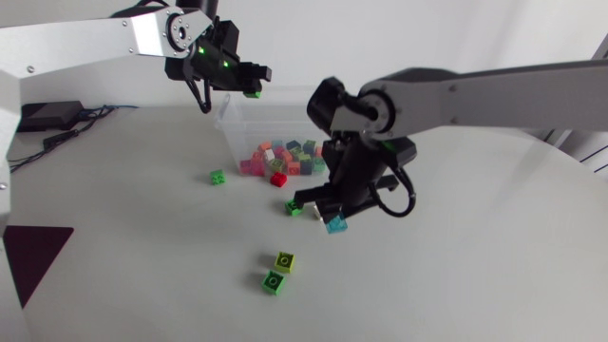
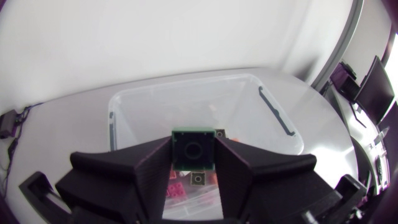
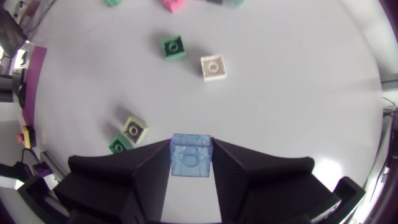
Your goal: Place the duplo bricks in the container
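One green brick [image 3: 116, 144] partly behind the right hand [image 3: 191, 149].

1. A clear plastic container [image 1: 233, 133] stands at the back, with mixed plastic bricks [image 1: 285, 157] heaped in it.
2. Above it, the left gripper [image 1: 256, 80] clasps a dark green plastic brick [image 2: 193, 148].
3. In front of the container, the right gripper [image 1: 328, 214] clasps a translucent blue plastic brick [image 3: 191, 155].
4. Nearer still, a yellow-green brick [image 1: 284, 261] lies just beside a green brick [image 1: 273, 281].
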Controlling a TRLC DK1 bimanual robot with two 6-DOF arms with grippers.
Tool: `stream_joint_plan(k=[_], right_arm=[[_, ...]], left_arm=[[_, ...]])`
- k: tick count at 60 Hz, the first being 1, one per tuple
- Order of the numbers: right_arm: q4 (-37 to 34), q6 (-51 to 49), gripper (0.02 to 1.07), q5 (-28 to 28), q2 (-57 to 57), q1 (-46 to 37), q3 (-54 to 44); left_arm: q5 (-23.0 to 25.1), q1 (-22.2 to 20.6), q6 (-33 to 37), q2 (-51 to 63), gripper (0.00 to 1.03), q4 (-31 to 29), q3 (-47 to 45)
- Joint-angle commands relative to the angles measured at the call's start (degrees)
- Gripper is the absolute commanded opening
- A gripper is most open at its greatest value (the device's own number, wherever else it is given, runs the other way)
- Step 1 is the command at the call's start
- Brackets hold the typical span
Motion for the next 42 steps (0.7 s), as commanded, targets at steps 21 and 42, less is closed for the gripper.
stream_joint_plan(k=[21,42], right_arm=[[4.5,-6.3,0.31,0.2,-0.1,-4.1,15.8],[18.0,-7.4,0.31,1.6,5.4,-5.8,18.5]], left_arm=[[-0.7,6.6,2.0,-2.9,0.98,3.8,-5.5],[6.1,15.5,15.5,-13.6,0.98,3.2,-22.0]])
